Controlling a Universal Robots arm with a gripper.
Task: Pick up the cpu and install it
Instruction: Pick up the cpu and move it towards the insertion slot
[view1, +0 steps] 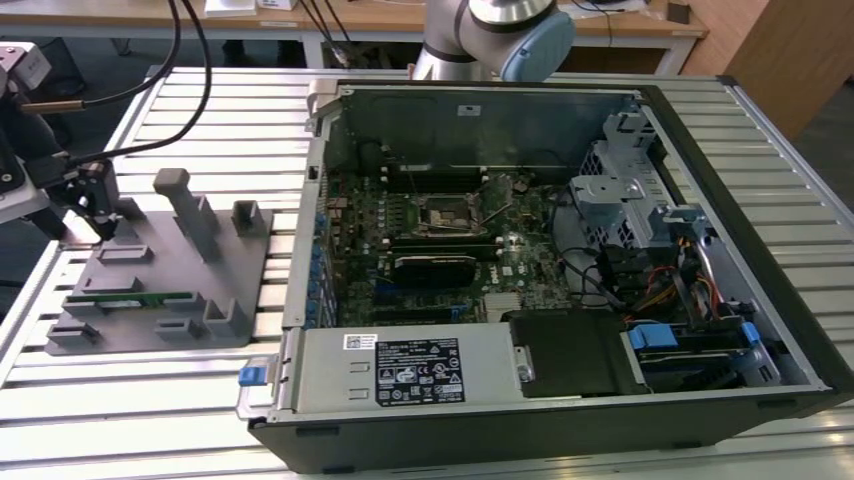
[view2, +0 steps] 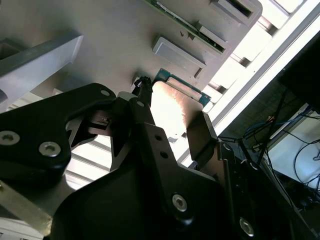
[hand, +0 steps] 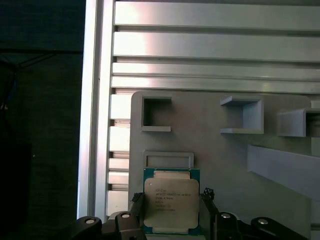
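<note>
The grey tray (view1: 167, 275) with its upright blocks lies on the slatted metal worktop (view1: 134, 400). The claw (view1: 104, 232) is down at the tray's far corner, on the exterior view's left.

In the first wrist view the cpu (hand: 171, 200) lies flat on the tray with its silver top up, just beside a low rectangular frame (hand: 168, 160) moulded into the tray. The claw's black fingers (hand: 138, 201) are set about a chip's width apart, one against each of two opposite edges of the cpu, so the claw is closed on the chip. The second wrist view shows the same grip, with the bright metal top between the two finger pads. I cannot tell whether the chip has lifted clear of the tray's surface.

A long green memory stick (view1: 130, 297) sits in a slot near the tray's near edge.

An open computer case (view1: 747, 200) stands just beside the tray, on the exterior view's right. Its mainboard is exposed and the square socket (view1: 445, 213) near the board's middle is uncovered. The arm's base (view1: 494, 30) rises beyond the case, well apart from the tray.
</note>
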